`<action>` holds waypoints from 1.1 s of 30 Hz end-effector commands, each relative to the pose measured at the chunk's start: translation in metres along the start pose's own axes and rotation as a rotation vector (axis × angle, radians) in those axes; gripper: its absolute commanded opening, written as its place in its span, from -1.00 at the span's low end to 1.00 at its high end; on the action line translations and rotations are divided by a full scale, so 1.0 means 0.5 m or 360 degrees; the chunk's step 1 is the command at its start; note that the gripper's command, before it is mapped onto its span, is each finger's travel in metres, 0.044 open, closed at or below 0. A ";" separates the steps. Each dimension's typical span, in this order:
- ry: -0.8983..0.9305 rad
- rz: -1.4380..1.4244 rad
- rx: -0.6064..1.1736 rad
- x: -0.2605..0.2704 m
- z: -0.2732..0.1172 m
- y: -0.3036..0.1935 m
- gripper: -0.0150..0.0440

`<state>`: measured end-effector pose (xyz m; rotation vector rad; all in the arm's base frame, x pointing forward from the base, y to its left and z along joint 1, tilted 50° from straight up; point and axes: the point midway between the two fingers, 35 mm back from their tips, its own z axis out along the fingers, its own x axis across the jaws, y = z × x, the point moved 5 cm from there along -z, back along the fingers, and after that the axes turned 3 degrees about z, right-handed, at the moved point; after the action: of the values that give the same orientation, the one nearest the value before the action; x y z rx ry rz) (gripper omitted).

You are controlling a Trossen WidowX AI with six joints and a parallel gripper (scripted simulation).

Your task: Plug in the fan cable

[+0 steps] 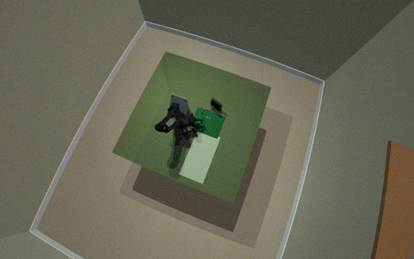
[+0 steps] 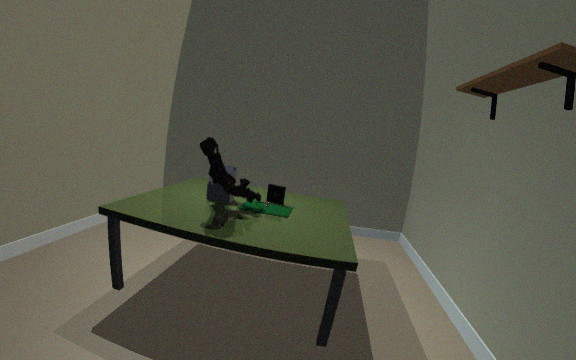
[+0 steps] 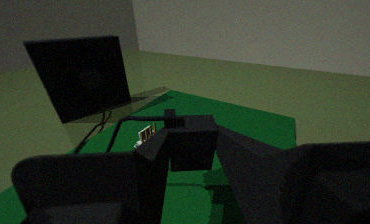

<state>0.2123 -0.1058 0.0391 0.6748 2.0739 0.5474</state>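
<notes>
My gripper point(image 1: 202, 124) point(image 2: 258, 199) point(image 3: 191, 131) is shut on the fan cable's black plug point(image 3: 195, 126), holding it above the green board point(image 1: 215, 126) point(image 2: 280, 210) point(image 3: 258, 121). A thin black cable point(image 3: 117, 131) leaves the plug's left side in the wrist view and bends down toward the fan side. The four-pin header point(image 3: 145, 134), with pale upright pins, shows just left of and beyond the plug, partly hidden by the left finger. Plug and header are apart. The black square fan point(image 1: 216, 104) point(image 2: 276, 194) point(image 3: 81, 75) stands upright beside the board.
A pale rectangle point(image 1: 200, 158) lies on the green table point(image 1: 241, 108) point(image 2: 313, 240) next to the board. The arm's grey base point(image 1: 180, 101) is on the board's other side. A wooden shelf point(image 1: 399, 194) point(image 2: 523, 70) hangs on the wall, far from the arm.
</notes>
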 end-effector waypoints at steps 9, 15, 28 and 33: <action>-0.0003 -0.0014 -0.0012 -0.004 0.005 -0.021 -0.49; -0.0003 -0.0014 -0.0012 -0.004 0.007 -0.031 -0.49; -0.0003 -0.0014 -0.0011 -0.004 0.011 -0.053 -0.49; -0.0002 -0.0014 -0.0011 -0.004 0.012 -0.062 -0.49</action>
<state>0.2091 -0.1266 0.0196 0.6760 2.0757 0.5485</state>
